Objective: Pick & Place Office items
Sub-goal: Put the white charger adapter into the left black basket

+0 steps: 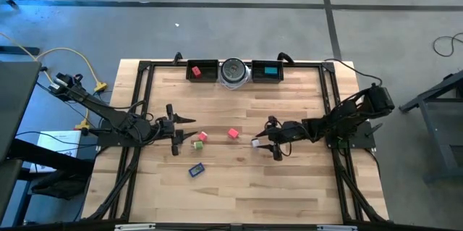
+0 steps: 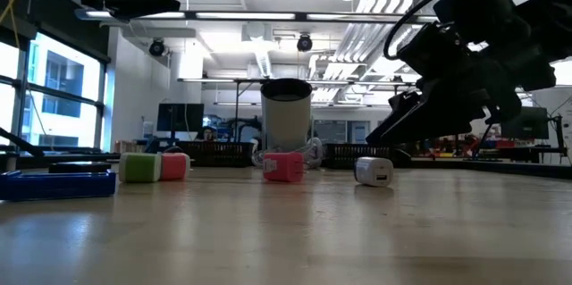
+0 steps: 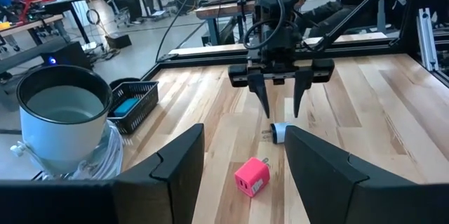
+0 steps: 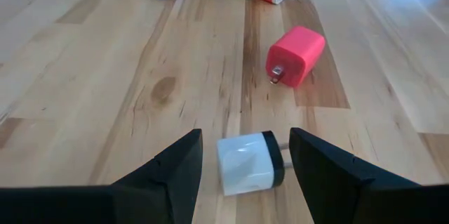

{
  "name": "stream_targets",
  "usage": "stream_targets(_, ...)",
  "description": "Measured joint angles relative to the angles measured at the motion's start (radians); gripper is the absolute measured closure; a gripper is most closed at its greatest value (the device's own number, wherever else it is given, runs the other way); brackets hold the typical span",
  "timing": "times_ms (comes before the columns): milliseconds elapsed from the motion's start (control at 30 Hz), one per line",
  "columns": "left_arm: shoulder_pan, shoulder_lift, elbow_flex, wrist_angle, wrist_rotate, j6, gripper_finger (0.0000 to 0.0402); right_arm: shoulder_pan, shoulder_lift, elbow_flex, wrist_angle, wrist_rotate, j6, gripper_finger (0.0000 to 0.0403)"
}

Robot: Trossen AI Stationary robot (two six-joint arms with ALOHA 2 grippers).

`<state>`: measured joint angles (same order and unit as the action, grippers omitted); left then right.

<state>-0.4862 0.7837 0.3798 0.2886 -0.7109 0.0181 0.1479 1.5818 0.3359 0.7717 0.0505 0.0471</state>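
A white bit [image 4: 245, 162] lies on its side on the wooden table, with my right gripper [image 4: 245, 137] low over it. The gripper is open, one finger on either side of the bit and a gap at each. A red block [image 4: 295, 55] lies just beyond. Farther toward the left arm, a pink block [image 1: 203, 136] and a green cube [image 1: 197, 144] sit side by side. The blue flat piece [image 1: 196, 169] lies nearer the table's front edge. My left gripper [image 1: 189, 129] is open and level above the table, beside the pink block and green cube, touching nothing.
At the table's far edge a silver-grey round container [image 1: 234, 72] stands between two black trays. The left tray [image 1: 202, 70] holds a red piece and the right tray [image 1: 268, 70] a teal one. Bare wood lies toward the near edge.
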Motion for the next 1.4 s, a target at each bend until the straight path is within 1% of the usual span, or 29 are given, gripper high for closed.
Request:
stream_targets(233, 0.0, 0.0, 0.0, 0.0, 0.0, 0.0, 0.021, 0.0, 0.001, 0.0, 0.001, -0.001, -0.013, 0.0201)
stream_targets(467, 0.0, 0.0, 0.0, 0.0, 0.0, 0.0, 0.021, 0.0, 0.075, 0.042, -0.002, -0.001, -0.026, 0.0201)
stream_targets(600, 0.0, 0.001, 0.001, -0.006, 0.001, -0.009, 0.021, 0.0, 0.092, 0.056, 0.001, -0.002, -0.031, 0.0201)
stream_targets(1133, 0.0, 0.013, 0.001, -0.012, 0.003, -0.019, 0.021, 0.0, 0.092, 0.053, -0.058, 0.003, -0.016, 0.0203)
stream_targets(1233, 0.0, 0.013, 0.001, -0.011, 0.003, -0.019, 0.021, 0.0, 0.092, 0.053, -0.058, 0.007, -0.007, 0.022)
stream_targets(1367, 0.0, 0.013, 0.001, -0.011, 0.003, -0.019, 0.021, 0.0, 0.092, 0.053, -0.058, 0.003, 0.0, 0.0265)
stream_targets(1400, 0.0, 0.013, 0.001, -0.011, 0.003, -0.019, 0.021, 0.0, 0.092, 0.053, -0.058, 0.003, 0.0, 0.0266)
